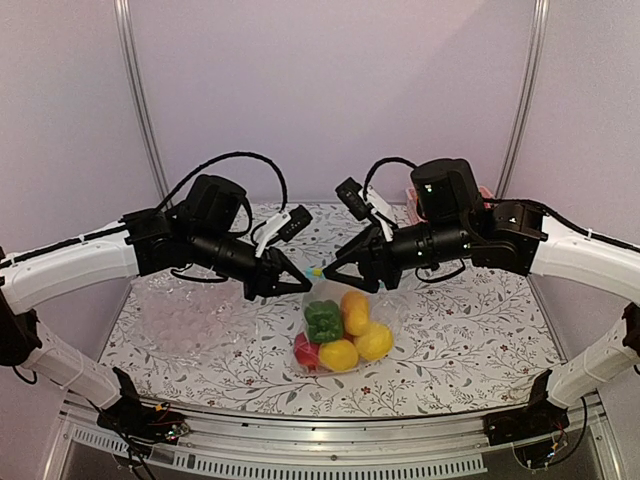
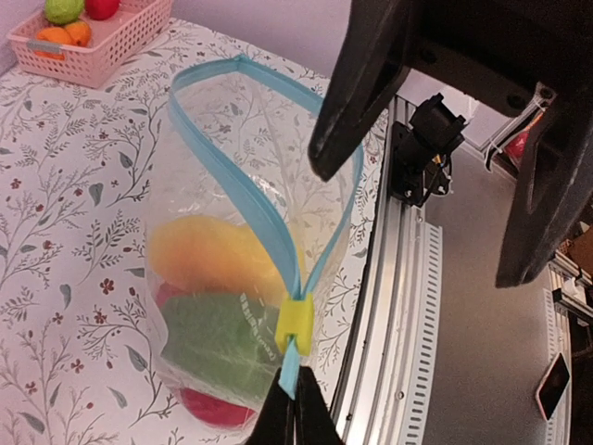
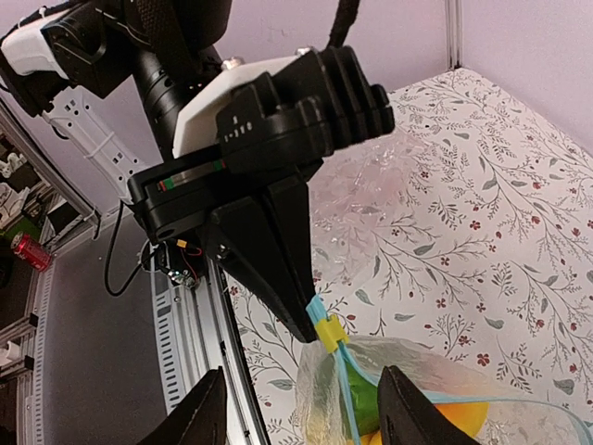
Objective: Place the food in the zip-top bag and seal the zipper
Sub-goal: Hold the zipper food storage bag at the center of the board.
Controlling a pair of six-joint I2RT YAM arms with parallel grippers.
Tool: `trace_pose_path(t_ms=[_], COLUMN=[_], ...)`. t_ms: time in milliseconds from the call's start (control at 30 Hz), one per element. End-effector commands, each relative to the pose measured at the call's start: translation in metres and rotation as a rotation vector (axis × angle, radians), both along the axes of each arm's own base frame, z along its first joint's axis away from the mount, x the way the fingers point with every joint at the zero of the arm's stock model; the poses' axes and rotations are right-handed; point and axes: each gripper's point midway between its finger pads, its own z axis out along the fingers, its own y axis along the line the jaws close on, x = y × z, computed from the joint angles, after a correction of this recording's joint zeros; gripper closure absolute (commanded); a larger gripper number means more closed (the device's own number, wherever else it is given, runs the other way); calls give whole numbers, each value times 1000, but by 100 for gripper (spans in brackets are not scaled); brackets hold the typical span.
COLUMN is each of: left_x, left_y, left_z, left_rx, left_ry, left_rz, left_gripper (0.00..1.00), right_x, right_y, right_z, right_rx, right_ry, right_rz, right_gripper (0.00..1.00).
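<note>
My left tool (image 2: 295, 413) pinches the zipper (image 2: 290, 371) tail, my right tool (image 3: 308, 414) hangs spread — the zip-top bag (image 2: 185, 306) looks limp, slick, food-heavy, so I'd grip its stiffer strip.

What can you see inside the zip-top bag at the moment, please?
Inside the zip-top bag: a green pepper, three yellow-orange fruits, and a red piece partly hidden under the pepper. Anything beneath the pile is covered.

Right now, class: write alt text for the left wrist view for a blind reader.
The left tool pinches the blue zipper below its yellow slider, on an open zip-top bag holding yellow, green and red food. The right tool hangs open above; a pink basket sits top left.
</note>
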Motion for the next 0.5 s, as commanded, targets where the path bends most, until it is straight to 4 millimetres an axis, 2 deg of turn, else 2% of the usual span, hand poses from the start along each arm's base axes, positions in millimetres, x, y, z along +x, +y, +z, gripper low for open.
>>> trace_pose_path(t_ms=[0, 167, 467], left_x=[-10, -10, -10], left_y=[0, 0, 1], left_z=[7, 8, 8], left_rx=[-24, -25, -22], left_ry=[-15, -14, -14], left_rz=[-43, -45, -47], left_gripper=[100, 100, 100], right_x=[0, 9, 10], right_y=[8, 13, 26], right_z=[9, 4, -10], right_rx=[21, 21, -3], right_ry=[0, 30, 75], right_rz=[100, 142, 218], right_gripper=[45, 46, 52])
